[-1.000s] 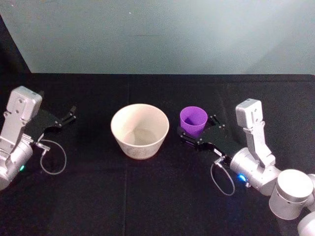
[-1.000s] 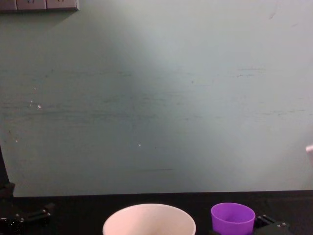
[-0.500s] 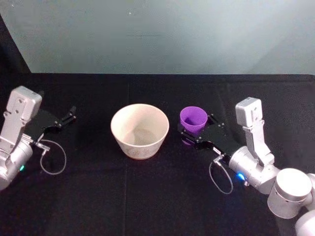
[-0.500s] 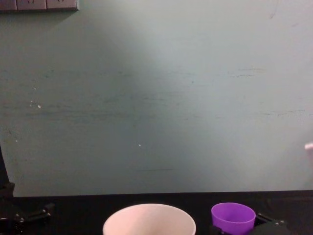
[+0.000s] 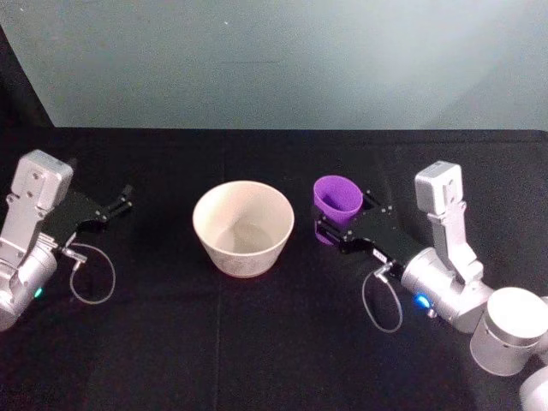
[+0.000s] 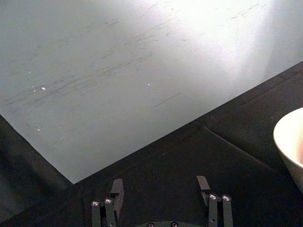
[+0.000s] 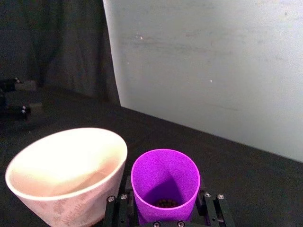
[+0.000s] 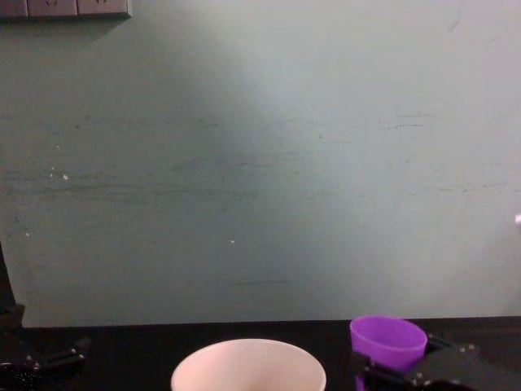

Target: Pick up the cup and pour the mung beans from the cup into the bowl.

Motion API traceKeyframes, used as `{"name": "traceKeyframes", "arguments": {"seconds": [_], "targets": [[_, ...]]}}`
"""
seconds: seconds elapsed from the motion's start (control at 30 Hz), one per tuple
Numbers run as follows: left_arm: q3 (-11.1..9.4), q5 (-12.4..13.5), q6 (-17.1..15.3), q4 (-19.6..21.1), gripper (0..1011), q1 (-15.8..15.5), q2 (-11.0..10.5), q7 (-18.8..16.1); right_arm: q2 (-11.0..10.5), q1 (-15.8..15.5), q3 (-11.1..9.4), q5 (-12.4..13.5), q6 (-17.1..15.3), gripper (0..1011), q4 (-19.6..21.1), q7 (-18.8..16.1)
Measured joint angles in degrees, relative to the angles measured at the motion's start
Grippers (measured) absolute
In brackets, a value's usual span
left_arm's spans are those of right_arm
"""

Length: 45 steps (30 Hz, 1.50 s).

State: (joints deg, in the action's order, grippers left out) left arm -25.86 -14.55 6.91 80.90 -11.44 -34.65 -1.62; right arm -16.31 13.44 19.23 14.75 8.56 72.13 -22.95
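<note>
**Purple plastic cup [image 5: 336, 199], small, tapered, clamped in my right gripper [image 5: 345, 219]**

Dark beans lie inside; it is just right of the wide cream-white round bowl [image 5: 244, 227]. My left gripper [image 5: 120, 204] rests far left, fingers spread.

The cup [image 5: 336, 197] is held by the right gripper [image 5: 343, 217] just right of the bowl [image 5: 224, 250]; the left gripper [image 5: 114, 205] is parked far left.

Text: I read none anywhere.
Brands, numbers: none.
Bowl [image 7: 71, 196]: faint wall pattern, not legible to me.
</note>
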Motion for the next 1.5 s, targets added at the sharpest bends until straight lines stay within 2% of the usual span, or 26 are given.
{"name": "traceKeyframes", "arguments": {"seconds": [0.43,0.73,1.5], "targets": [[0.0,0.0,0.0,0.0,1000,0.0,0.0,0.0,-2.6,-0.8,-1.0,0.7,-6.6,723,8.2,-0.2],[0.0,0.0,0.0,0.0,1000,0.0,0.0,0.0,-3.3,-1.3,-1.2,0.9,-6.8,723,9.6,0.2],[0.0,0.0,0.0,0.0,1000,0.0,0.0,0.0,-3.2,-1.2,-1.1,0.9,-6.7,723,9.5,0.4]]}}
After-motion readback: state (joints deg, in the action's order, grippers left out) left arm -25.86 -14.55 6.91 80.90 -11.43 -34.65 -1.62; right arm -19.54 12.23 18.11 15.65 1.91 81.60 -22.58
